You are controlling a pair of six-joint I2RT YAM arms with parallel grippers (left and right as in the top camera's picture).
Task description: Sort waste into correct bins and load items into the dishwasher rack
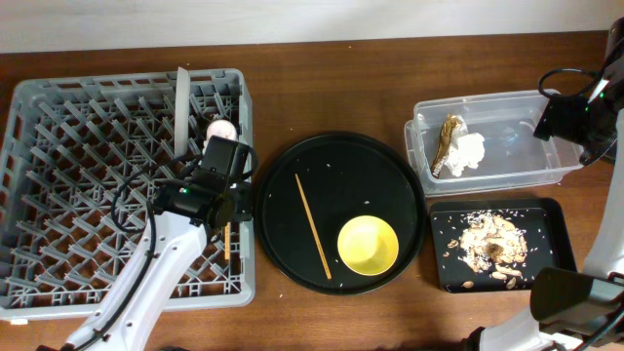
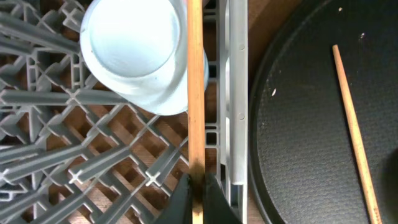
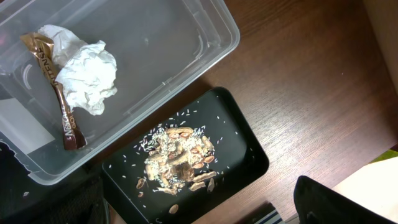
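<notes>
Chopstick is clamped in my left gripper: the fingers are pinched near its middle at the bottom of the left wrist view. Its long axis runs straight up the frame, away from the fingers. It sits over the rack, just inside the right wall and parallel to it. The upper stretch passes right beside the light-blue cup, which is mouth-down in the rack; I can't tell if they touch.

My read: this stick is about to be set down in the rack, so it needs lowering along that wall line without knocking the cup.

Second chopstick lies loose on the round black tray. It's to the right of my left gripper and well apart from it, long axis near top-to-bottom with a slight lean toward lower right. The yellow bowl is just right of its lower end. Left arm is clearly nearer to both.

Also in the rack: a pink cup and a plate standing on edge.

Right gripper hangs over the right end of the clear tub, far from the sticks. Fingers are wide apart. Napkin and wrapper are in the tub, and the food scraps are in the black rectangular tray below it.
</notes>
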